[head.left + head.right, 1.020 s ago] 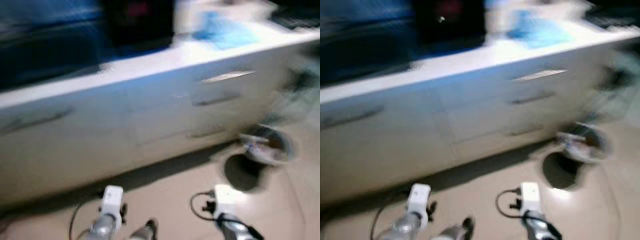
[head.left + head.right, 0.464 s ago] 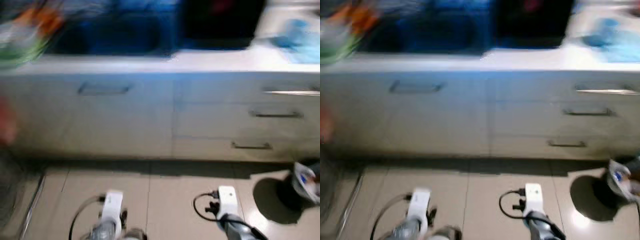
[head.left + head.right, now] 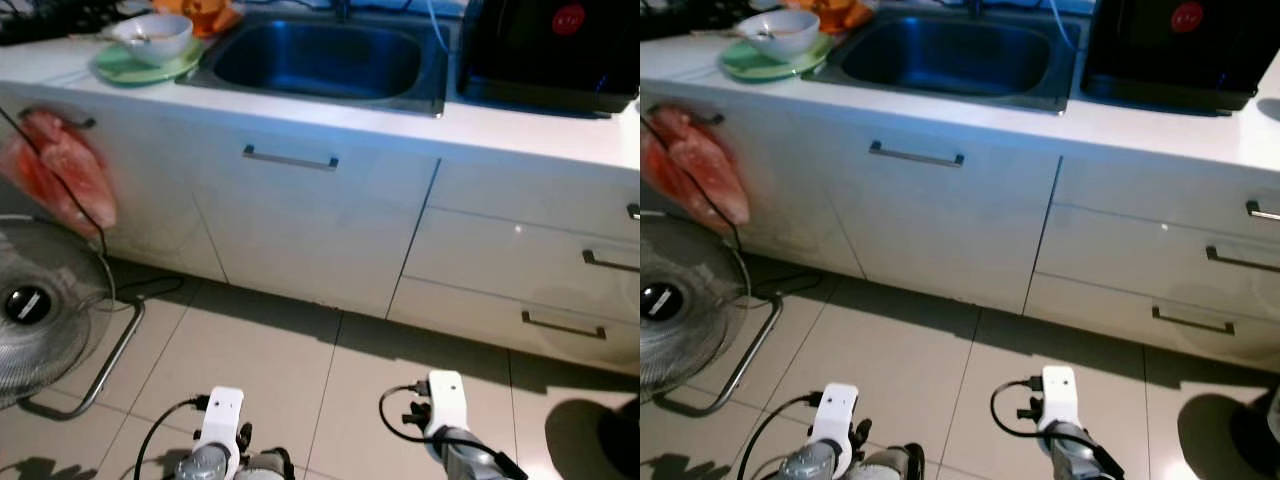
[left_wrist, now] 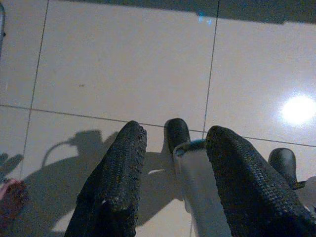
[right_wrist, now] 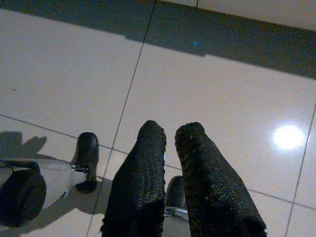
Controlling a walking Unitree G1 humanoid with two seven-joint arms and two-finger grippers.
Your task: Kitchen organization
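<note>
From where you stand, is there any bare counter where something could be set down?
Yes: the white counter strip along the front edge, between the sink and the black appliance, looks bare. The sink basin itself looks empty. The far left end is crowded by a green plate holding a bowl, with something orange behind.

Head cameras look down at the sink (image 3: pixel 320 60) counter; both wrist cameras face the floor tiles (image 4: pixel 123 64) closely.
</note>
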